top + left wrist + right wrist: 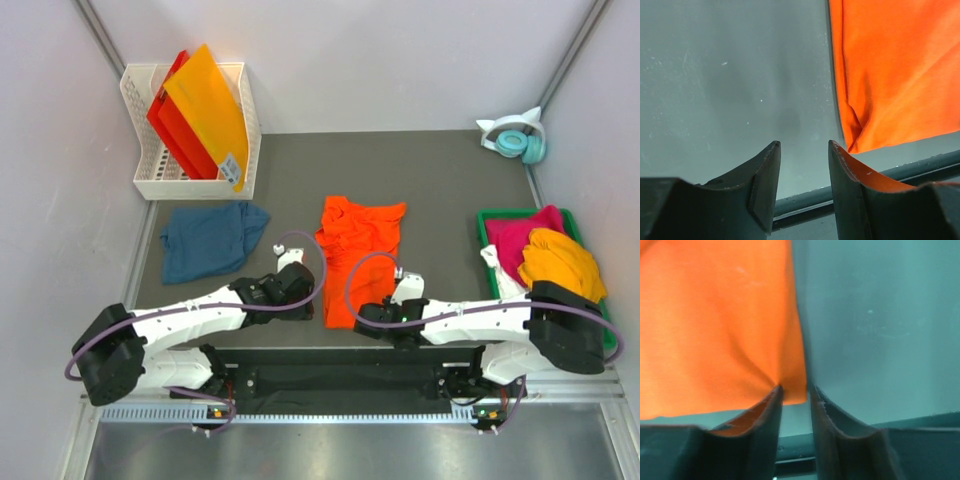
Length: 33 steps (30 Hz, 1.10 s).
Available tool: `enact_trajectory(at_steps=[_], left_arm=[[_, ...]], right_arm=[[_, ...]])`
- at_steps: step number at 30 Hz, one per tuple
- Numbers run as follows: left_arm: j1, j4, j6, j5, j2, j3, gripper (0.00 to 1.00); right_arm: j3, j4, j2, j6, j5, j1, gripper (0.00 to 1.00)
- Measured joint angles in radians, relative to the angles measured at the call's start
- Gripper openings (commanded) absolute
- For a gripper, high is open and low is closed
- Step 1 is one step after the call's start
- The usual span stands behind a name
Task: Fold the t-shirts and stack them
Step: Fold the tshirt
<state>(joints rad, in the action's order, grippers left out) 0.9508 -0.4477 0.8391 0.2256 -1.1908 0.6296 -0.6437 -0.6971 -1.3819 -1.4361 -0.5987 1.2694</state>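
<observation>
The large bright orange t-shirt (355, 250) lies partly folded in the middle of the table. The dark teal-blue t-shirt (210, 240) lies folded at the left. My left gripper (316, 302) is low at the orange shirt's near left corner. In the left wrist view it (803, 147) is open and empty, with the orange shirt (895, 75) just to its right. My right gripper (361, 318) is at the shirt's near right corner. In the right wrist view it (796, 390) is narrowly open. Its left fingertip (775, 397) presses the puckered corner of the orange shirt (715, 325).
A green bin (484, 222) at the right holds magenta (520, 238), yellow-orange (565, 262) and white (497, 268) shirts. A white basket (150, 185) at the back left holds stiff orange and red sheets (205, 110). Teal headphones (518, 138) lie at the back right. The table's front edge is right under both grippers.
</observation>
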Motion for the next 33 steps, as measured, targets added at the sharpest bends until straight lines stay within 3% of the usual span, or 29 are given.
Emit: enact_trajectory(at_steps=[2, 5, 33], left_arm=[[0.0, 0.003, 0.0, -0.002, -0.012, -0.002, 0.47], [0.0, 0.009, 0.0, -0.007, -0.03, -0.004, 0.47], [0.126, 0.104, 0.051, 0.005, -0.206, 0.095, 0.49]], right_arm=[[0.0, 0.02, -0.007, -0.004, 0.002, 0.001, 0.05], [-0.005, 0.025, -0.016, -0.003, 0.001, 0.007, 0.0], [-0.039, -0.003, -0.054, 0.031, -0.034, 0.039, 0.0]])
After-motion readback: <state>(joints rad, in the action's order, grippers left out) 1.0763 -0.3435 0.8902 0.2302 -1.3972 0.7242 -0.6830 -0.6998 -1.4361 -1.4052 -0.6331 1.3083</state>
